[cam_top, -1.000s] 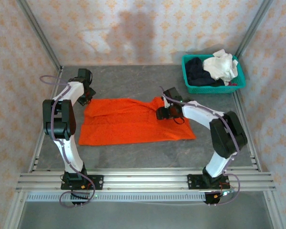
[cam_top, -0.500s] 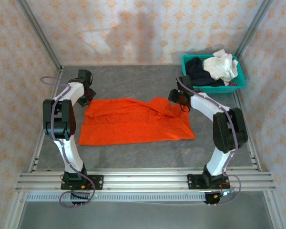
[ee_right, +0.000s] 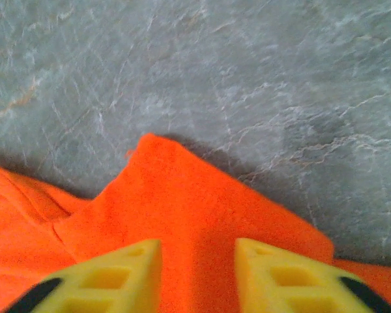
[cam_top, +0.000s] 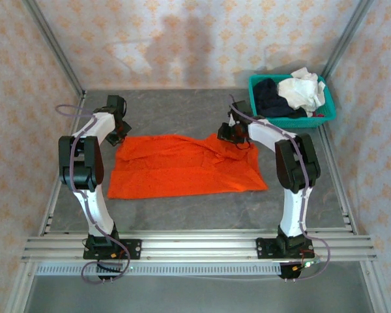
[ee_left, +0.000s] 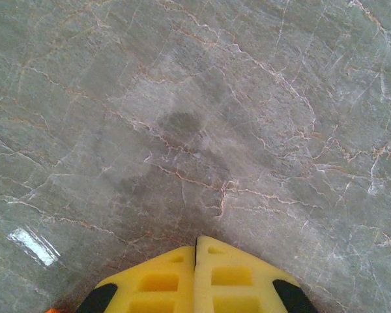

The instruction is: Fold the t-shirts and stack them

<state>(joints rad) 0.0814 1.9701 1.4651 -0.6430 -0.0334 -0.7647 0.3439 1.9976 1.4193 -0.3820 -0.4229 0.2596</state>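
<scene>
Right gripper has fingers spread right over the far right corner of the orange shirt. Left gripper is pinched together just off its far left corner. Shirt lies flat, long side running arm to arm, so right's closer to grabbing.

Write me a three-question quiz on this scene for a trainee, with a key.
1. True or false: the left pincer is shut.
2. The right pincer hangs open over: A) a white towel, B) the orange shirt, C) a book.
3. Fill in: the white cloth and the dark cloth lie in the teal ____.

Key: 1 true; 2 B; 3 basket.
</scene>
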